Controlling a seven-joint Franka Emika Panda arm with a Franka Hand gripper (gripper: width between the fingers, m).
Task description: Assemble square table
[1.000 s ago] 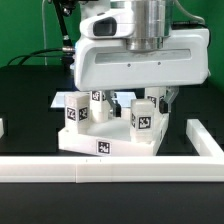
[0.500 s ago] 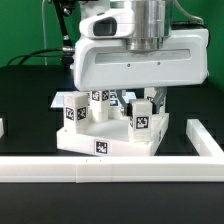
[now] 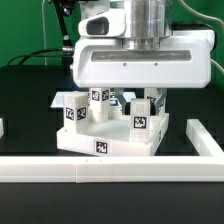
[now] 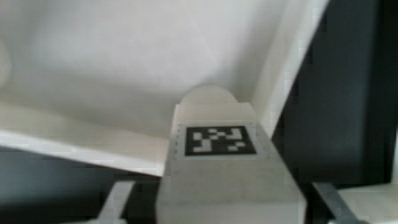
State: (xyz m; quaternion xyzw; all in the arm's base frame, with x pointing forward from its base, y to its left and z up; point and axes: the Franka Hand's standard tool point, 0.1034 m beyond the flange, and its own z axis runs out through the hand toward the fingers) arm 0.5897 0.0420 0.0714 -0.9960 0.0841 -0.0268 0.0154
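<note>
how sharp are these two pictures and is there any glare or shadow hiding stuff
Exterior view: fairly sharp, evenly lit; the tag on the square table edge is crisp, and a tagged leg partly blocks the gripper. Wrist view: soft and blurry close up; the leg fills the lower middle of the frame, its tag is smeared, and a dark shadowed band runs along one side.

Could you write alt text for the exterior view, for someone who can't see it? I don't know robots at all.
A large white robot gripper hangs low over a white square table slab lying on a black table, right above a small tagged leg. More tagged legs stand on the slab, and a long white border rail runs along the front.
</note>
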